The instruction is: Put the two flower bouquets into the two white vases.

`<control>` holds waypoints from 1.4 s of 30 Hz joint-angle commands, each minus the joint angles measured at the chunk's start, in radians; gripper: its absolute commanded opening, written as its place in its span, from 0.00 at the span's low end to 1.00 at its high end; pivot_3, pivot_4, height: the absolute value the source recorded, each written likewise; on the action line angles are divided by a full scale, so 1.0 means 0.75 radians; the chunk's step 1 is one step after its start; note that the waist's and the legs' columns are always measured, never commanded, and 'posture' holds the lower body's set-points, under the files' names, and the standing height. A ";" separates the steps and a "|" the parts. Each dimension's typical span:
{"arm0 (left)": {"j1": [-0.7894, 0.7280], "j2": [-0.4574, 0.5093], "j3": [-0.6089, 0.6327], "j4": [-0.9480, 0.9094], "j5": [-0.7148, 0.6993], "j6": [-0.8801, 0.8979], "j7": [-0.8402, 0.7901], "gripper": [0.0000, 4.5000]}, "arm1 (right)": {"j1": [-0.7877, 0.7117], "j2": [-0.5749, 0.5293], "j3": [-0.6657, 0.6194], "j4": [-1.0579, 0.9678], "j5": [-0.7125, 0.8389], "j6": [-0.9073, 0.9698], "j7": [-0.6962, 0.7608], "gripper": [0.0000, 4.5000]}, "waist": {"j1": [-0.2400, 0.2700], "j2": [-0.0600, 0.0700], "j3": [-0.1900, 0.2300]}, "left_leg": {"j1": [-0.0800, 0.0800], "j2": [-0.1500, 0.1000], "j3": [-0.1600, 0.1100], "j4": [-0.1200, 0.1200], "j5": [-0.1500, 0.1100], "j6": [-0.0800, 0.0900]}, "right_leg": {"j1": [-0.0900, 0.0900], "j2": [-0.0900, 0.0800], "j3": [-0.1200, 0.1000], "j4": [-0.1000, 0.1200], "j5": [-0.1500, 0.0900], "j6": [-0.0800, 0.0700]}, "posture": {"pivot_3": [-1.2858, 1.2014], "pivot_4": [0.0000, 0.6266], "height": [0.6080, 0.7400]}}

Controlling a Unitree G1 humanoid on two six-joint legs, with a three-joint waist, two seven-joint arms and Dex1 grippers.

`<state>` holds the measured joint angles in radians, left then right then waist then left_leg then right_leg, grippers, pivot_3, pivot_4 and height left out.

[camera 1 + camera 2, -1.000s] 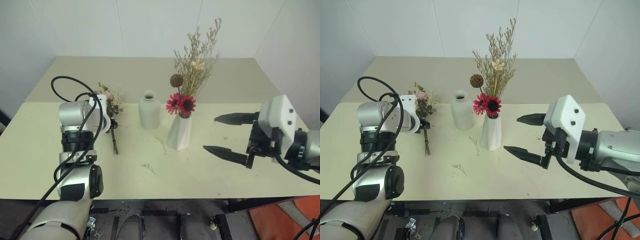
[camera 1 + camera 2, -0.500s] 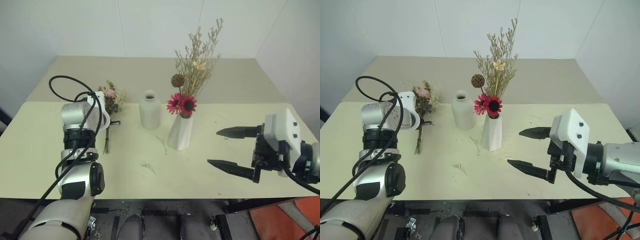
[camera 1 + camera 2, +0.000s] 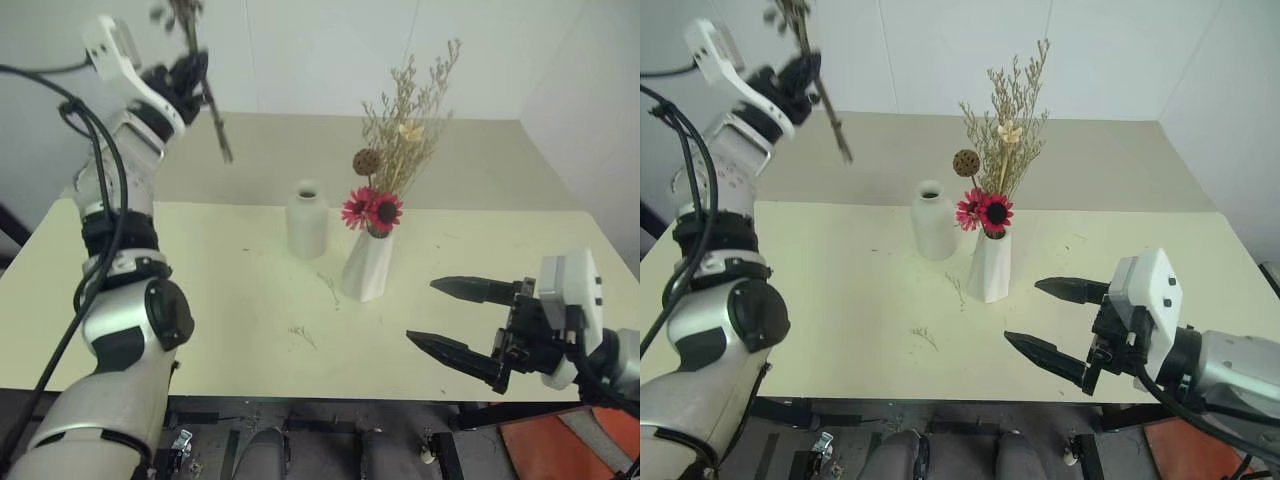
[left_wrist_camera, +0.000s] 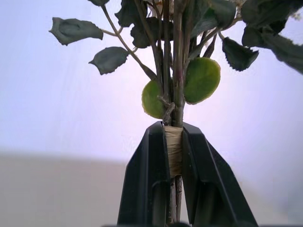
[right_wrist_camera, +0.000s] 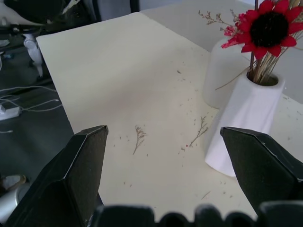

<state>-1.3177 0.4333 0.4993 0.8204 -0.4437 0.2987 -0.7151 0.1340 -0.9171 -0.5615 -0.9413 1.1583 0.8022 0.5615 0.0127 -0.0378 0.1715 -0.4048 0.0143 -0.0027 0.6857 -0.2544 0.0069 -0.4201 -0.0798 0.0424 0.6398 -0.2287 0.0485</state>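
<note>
Twig scraps [image 3: 298, 336] litter the desk [image 3: 220, 300] before the bottle vase [image 3: 307, 219] and filled cone vase [image 3: 368, 265]. My left gripper [image 4: 173, 142] clamps the pale bouquet [image 3: 190, 60] aloft; my right gripper [image 3: 455, 318] gapes empty.

Soft, even room light falls from overhead, leaving only faint shadows beside the vases on the pale table [image 3: 250, 300]. No strong glare shows. In the left wrist view the backlit leaves [image 4: 201, 80] read dark, their background hazy.

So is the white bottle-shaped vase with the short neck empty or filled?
Empty: the white bottle-shaped vase shows a bare open mouth, no stems.
</note>
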 commanded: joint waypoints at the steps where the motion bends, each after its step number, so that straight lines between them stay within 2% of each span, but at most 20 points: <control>1: -0.131 -0.026 0.075 0.251 -0.132 -0.160 -0.289 0.03 | 0.082 0.052 -0.030 -0.100 0.012 -0.059 -0.098 1.00 | -0.004 0.000 0.000 | 0.000 0.000 0.000 0.000 0.000 0.000 | 0.000 0.000 0.000 0.000 0.000 0.000 | 0.52 0.24 1.00; 4: -0.188 -0.057 0.102 0.415 -0.158 -0.239 -0.407 0.03 | 0.148 0.068 -0.042 -0.137 0.006 -0.086 -0.154 1.00 | -0.007 0.000 0.000 | -0.001 0.000 -0.001 0.001 0.000 0.000 | -0.001 0.001 0.000 0.000 0.000 0.000 | 0.52 0.24 1.00; 9: -0.195 -0.108 0.110 0.532 -0.155 -0.312 -0.478 0.03 | 0.224 0.028 -0.065 -0.141 0.024 -0.153 -0.194 1.00 | -0.021 -0.001 0.000 | 0.000 0.000 -0.001 0.002 0.000 0.001 | -0.001 0.001 0.000 0.000 0.000 0.000 | 0.52 0.24 1.00; 13: -0.170 -0.133 0.078 0.542 -0.128 -0.333 -0.561 0.03 | 0.278 -0.009 -0.084 -0.141 0.034 -0.203 -0.213 1.00 | -0.026 -0.001 0.000 | -0.001 0.001 -0.001 0.002 0.000 0.000 | -0.001 0.002 0.000 0.000 0.000 0.000 | 0.52 0.24 1.00; 21: -0.099 -0.142 0.029 0.548 -0.072 -0.381 -0.553 0.03 | 0.297 -0.050 -0.077 -0.141 0.030 -0.238 -0.228 1.00 | -0.033 -0.001 0.000 | 0.000 0.001 -0.001 0.003 0.000 0.001 | -0.001 0.002 0.002 0.000 0.000 0.001 | 0.52 0.24 1.00; 42: -0.002 -0.187 -0.070 0.555 0.018 -0.458 -0.595 0.03 | 0.265 -0.052 -0.047 -0.141 0.014 -0.221 -0.250 1.00 | -0.031 -0.001 0.000 | -0.001 0.001 -0.001 0.009 -0.001 0.002 | 0.000 0.002 0.001 0.002 0.000 0.001 | 0.52 0.24 1.00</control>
<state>-1.3138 0.2915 0.4516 1.2470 -0.4314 -0.0212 -1.1442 0.3333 -0.9500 -0.5809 -1.0247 1.1676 0.6556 0.3814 -0.0106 -0.0386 0.1718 -0.4057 0.0152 -0.0036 0.6929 -0.2551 0.0083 -0.4201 -0.0781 0.0433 0.6415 -0.2288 0.0490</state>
